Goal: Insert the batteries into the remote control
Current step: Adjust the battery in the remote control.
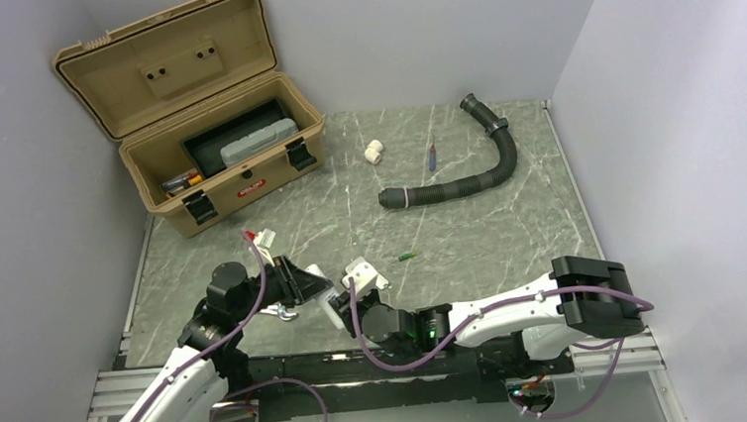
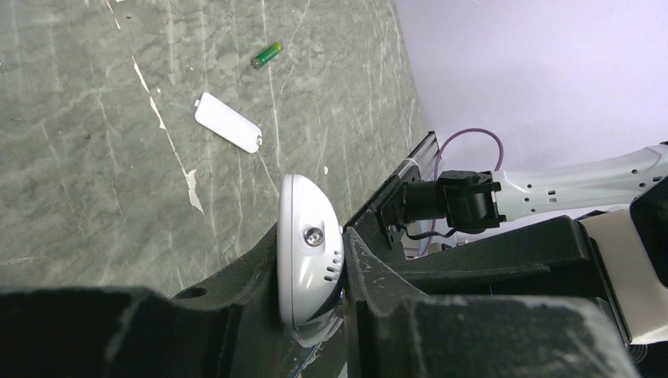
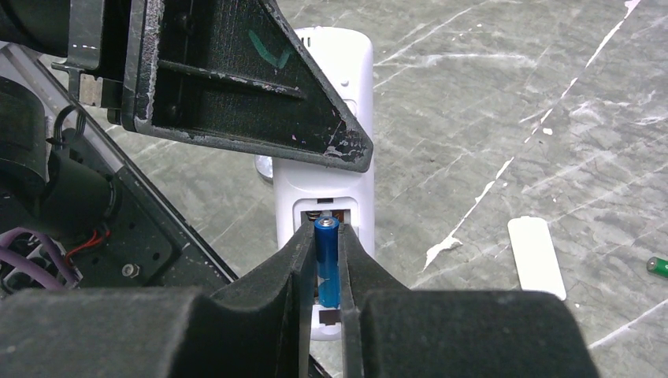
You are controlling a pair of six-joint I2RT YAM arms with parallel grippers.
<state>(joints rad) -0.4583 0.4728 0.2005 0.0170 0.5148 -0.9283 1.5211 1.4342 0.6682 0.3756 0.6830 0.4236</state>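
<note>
In the left wrist view the left gripper [image 2: 311,261] was closed tight on the remote [image 2: 303,213], which stood on edge low in the middle of the frame, clamped across its thickness. The remote looked like a light, stiff plastic shell, smooth enough to slip, so a grip on the broad faces near the top end, well away from the open bay, seemed the right hold.

In the right wrist view, bottom centre, the right gripper [image 3: 327,240] was almost closed and pinched the blue battery [image 3: 327,272] along its length, with its metal tip up at the bay [image 3: 327,211]. The battery was probably light, hard and prone to roll, so it was best held by its sides with both ends left free. The cover [image 3: 536,257] lay flat on the table at the right. Further right, at the frame's edge, the green battery [image 3: 658,266] lay loose.

Of the containers, the toolbox [image 1: 249,185] stood at upper left in the top view with its lid up. It held a black tray with a grey case [image 1: 258,140], and some small tools [image 1: 181,182] to the left of the tray. The bay showed its springs. I could not tell whether the blue battery was seated in it.
</note>
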